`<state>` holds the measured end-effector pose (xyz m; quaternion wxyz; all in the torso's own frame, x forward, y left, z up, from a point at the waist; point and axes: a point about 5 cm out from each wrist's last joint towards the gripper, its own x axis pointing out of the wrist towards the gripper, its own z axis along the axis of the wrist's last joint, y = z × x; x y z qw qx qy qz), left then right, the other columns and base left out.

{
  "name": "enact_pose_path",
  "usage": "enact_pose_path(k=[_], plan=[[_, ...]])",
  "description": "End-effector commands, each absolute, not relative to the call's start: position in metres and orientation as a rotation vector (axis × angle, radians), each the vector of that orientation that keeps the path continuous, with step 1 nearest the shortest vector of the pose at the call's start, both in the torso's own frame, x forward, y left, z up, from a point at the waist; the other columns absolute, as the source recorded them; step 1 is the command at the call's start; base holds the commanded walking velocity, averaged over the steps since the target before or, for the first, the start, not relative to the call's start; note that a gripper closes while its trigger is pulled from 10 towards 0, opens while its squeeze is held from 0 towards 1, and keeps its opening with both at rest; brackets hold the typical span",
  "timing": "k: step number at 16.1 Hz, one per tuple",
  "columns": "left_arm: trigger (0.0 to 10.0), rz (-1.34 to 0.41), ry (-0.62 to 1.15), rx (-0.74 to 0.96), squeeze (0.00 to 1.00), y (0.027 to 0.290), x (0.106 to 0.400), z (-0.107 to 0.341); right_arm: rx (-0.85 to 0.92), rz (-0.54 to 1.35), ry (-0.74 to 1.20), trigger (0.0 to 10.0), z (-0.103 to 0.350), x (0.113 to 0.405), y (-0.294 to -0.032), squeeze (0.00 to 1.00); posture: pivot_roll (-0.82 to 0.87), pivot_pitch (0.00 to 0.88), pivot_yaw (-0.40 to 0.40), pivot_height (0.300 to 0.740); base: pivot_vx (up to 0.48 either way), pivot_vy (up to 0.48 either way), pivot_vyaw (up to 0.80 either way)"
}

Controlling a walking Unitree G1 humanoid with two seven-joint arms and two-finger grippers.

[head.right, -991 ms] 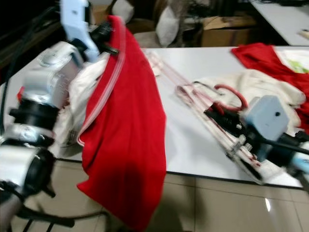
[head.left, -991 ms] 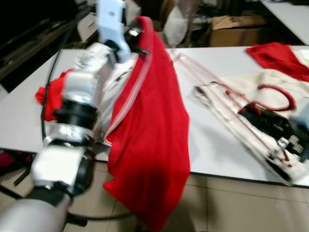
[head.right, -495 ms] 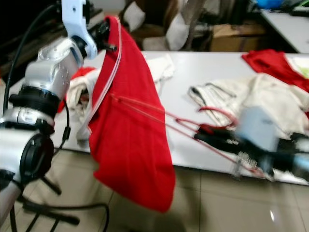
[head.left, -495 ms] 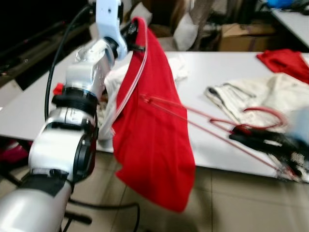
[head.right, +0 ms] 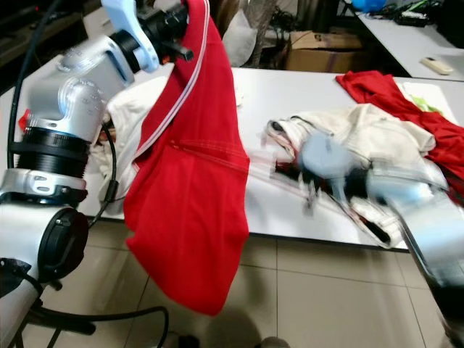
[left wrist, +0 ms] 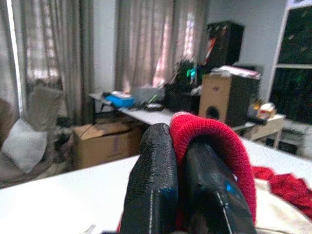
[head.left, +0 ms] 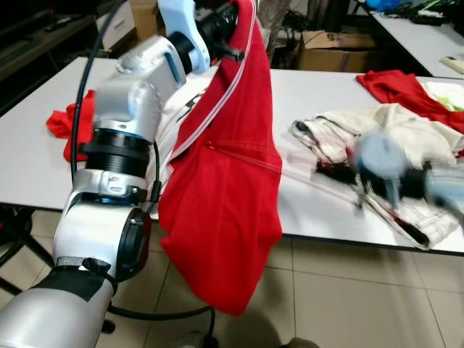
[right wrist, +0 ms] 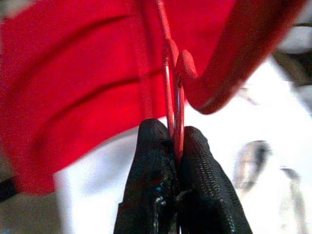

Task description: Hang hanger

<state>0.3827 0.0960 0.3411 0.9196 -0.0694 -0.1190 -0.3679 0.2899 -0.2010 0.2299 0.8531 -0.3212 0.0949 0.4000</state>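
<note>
Left hand (left wrist: 178, 195) up high at the far edge of the surface (head.left: 43, 170), fingers (left wrist: 151, 185) pinched tight on the top fold of a red shirt (head.left: 225, 210). Shirt hanging down from there, draped past the near edge of the surface, bottom hem dangling above the tiled floor (head.left: 348, 297). Pale stripe running down along the shirt's left edge.

Right hand (right wrist: 176, 161) clamped on the thin red wire of the hanger (right wrist: 214, 73), right where the two strands meet under the hook. Hook curving off just past the fingertips, red cloth behind it. From the head views, pretty blurry over on that side: right arm (head.right: 406, 196) low over the surface, hanger stretching from it toward the shirt, thin end reaching in front of the red cloth about halfway down.

Cream clothes (head.left: 391, 127) heaped on the surface behind the right arm, more red cloth (head.left: 395, 83) at the far right corner, another red bit (head.left: 61, 123) behind the left arm. Cardboard box (head.left: 326, 47) on the floor beyond the surface.
</note>
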Motion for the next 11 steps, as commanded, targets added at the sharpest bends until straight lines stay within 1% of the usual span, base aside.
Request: enact_pose_path(k=[1, 2, 3, 4, 5, 6, 7, 9, 10, 11], plan=[[10.0, -0.806, -0.366, -0.197, 0.0, 0.101, 0.369, 0.379, -0.743, 0.703, 0.193, 10.0, 0.238, 0.315, -0.214, 0.0, -0.13, 0.0, 0.024, 0.74, 0.0, 0.0, 0.0], [10.0, -0.812, -0.412, -0.22, 0.0, 0.105, 0.365, 0.393, -0.805, 0.601, 0.136, 10.0, 0.255, 0.333, -0.222, 0.0, -0.13, 0.0, 0.025, 0.74, 0.0, 0.0, 0.0], [10.0, -0.809, -0.435, -0.221, 0.0, 0.107, 0.364, 0.398, -0.828, 0.561, 0.107, 10.0, 0.263, 0.34, -0.224, 0.0, -0.13, 0.0, 0.025, 0.74, 0.0, 0.0, 0.0], [10.0, -0.79, -0.521, -0.239, 0.0, 0.115, 0.359, 0.417, -0.815, 0.4, -0.044, 10.0, 0.301, 0.36, -0.229, 0.0, -0.13, 0.0, 0.024, 0.74, 0.0, 0.0, 0.0], [10.0, -0.78, -0.598, -0.284, 0.0, 0.123, 0.353, 0.433, -0.731, 0.259, -0.199, 10.0, 0.338, 0.372, -0.232, 0.0, -0.13, 0.0, 0.022, 0.74, 0.0, 0.0, 0.0], [10.0, -0.777, -0.622, -0.304, 0.0, 0.125, 0.351, 0.438, -0.683, 0.216, -0.25, 10.0, 0.35, 0.374, -0.234, 0.0, -0.12, 0.0, 0.02, 0.74, 0.0, 0.0, 0.0], [10.0, -0.756, -0.68, -0.339, 0.0, 0.132, 0.346, 0.449, -0.608, 0.118, -0.381, 10.0, 0.376, 0.376, -0.239, 0.0, -0.12, 0.0, 0.018, 0.74, 0.0, 0.0, 0.0], [10.0, -0.719, -0.718, -0.394, 0.0, 0.142, 0.344, 0.454, -0.52, 0.047, -0.502, 10.0, 0.393, 0.379, -0.241, 0.0, -0.11, 0.0, 0.015, 0.74, 0.0, 0.0, 0.0], [10.0, -0.682, -0.693, -0.38, 0.0, 0.143, 0.349, 0.444, -0.519, 0.047, -0.511, 10.0, 0.387, 0.382, -0.236, 0.0, -0.11, 0.0, 0.016, 0.74, 0.0, 0.0, 0.0], [10.0, -0.669, -0.647, -0.34, 0.0, 0.139, 0.354, 0.433, -0.532, 0.093, -0.493, 10.0, 0.377, 0.384, -0.231, 0.0, -0.11, 0.0, 0.019, 0.74, 0.0, 0.0, 0.0]])
